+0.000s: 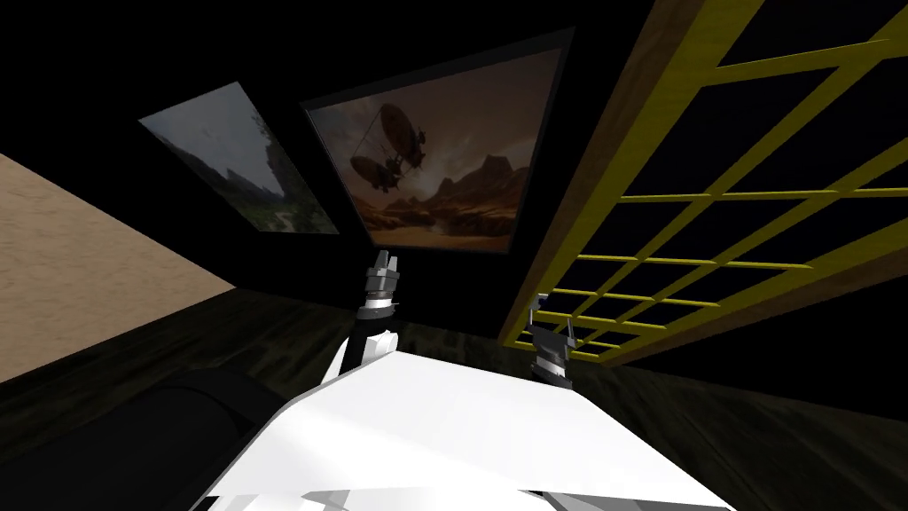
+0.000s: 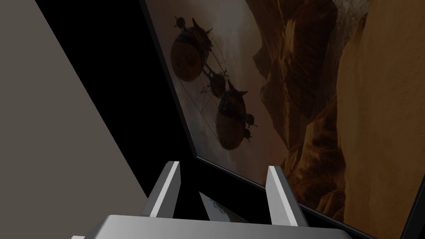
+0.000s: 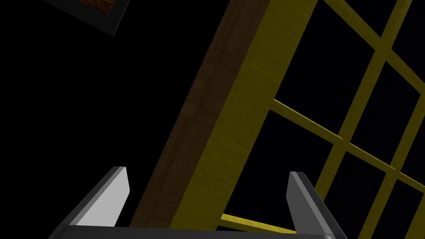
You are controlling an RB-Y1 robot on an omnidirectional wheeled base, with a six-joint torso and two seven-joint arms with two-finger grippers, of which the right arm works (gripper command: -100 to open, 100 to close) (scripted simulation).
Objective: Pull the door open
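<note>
While its two blade fingers stand spread wide with nothing pinched, the right gripper (image 3: pixel 207 172) faces the door (image 3: pixel 245 95), whose thick yellow side rail with a brown edge rises from between the fingers toward 1 o'clock; whether either blade touches it I cannot tell. Seen from the head camera, the door's yellow lattice over a black area fans out from this gripper toward 1 and 2 o'clock, its lower corner just beside the fingertips. At 10 o'clock of the right one, the left gripper (image 1: pixel 384 262) is raised, fingers parted and holding nothing.
</note>
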